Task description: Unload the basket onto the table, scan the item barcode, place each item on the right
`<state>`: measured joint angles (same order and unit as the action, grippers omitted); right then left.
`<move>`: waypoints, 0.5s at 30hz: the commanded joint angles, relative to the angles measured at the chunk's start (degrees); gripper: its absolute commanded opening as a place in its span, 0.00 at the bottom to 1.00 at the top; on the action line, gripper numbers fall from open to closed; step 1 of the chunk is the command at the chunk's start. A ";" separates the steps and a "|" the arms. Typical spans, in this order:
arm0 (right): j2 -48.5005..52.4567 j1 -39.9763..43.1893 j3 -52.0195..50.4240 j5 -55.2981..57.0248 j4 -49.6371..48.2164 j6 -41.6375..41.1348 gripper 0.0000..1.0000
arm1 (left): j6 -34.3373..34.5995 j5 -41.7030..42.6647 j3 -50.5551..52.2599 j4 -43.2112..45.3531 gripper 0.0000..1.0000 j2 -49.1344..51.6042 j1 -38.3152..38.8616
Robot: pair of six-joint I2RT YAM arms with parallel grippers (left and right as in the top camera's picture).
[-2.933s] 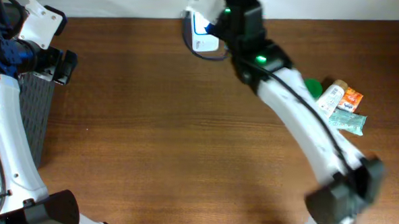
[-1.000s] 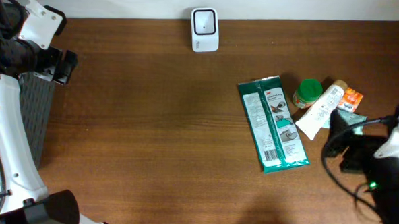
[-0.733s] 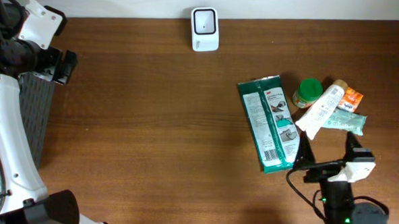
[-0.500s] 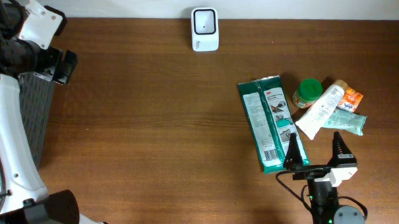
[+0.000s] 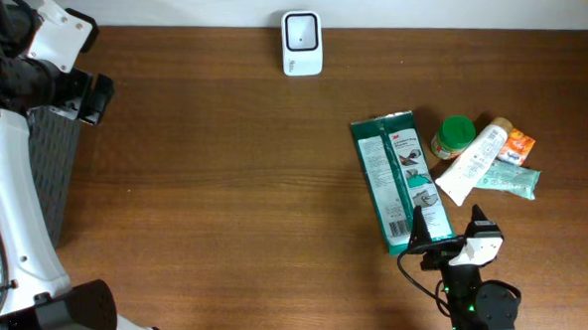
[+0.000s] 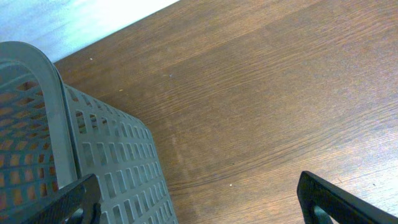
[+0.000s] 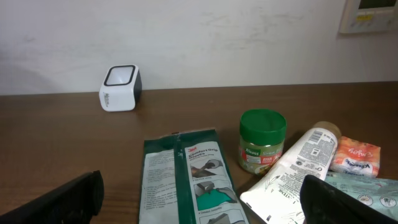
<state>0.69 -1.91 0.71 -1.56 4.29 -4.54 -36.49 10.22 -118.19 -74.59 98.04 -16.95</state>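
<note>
The white barcode scanner [image 5: 301, 43] [image 7: 120, 88] stands at the table's far edge, against the wall. A flat green packet [image 5: 401, 182] [image 7: 186, 180] lies printed side up on the wood, right of centre. My right gripper [image 5: 450, 227] [image 7: 205, 208] hovers at the packet's near end, open, nothing between its fingers. Over the grey basket's corner at the far left, my left gripper [image 5: 78, 91] [image 6: 199, 202] is also open and empty.
Right of the packet lie a green-lidded jar [image 5: 454, 135] [image 7: 263, 140], a white tube [image 5: 473, 161] [image 7: 298, 174], an orange sachet [image 5: 518, 146] [image 7: 356, 155] and a teal pack [image 5: 512, 180]. The grey slotted basket [image 5: 50, 164] [image 6: 37, 124] stands along the left edge.
The right arm has left the scanner and pulled back to the front edge, swinging in from the right to the packet's near end. The packet now lies on the table. The left arm stayed still.
</note>
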 commanded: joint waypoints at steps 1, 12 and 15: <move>-0.50 -0.33 -0.39 0.26 0.13 -0.24 0.98 | -1.09 0.24 -0.42 -0.09 0.99 0.04 -0.11; -0.50 -0.33 -0.39 0.26 0.11 -0.24 0.98 | -1.09 0.00 -0.42 -0.11 0.99 -0.59 -0.04; -0.50 -0.33 -0.39 0.26 0.13 -0.24 0.98 | -1.09 -0.02 -0.42 -0.11 0.99 -4.50 -0.04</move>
<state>0.69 -1.91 0.71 -1.56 4.29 -4.56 -36.49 10.20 -118.19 -74.59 97.91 -16.95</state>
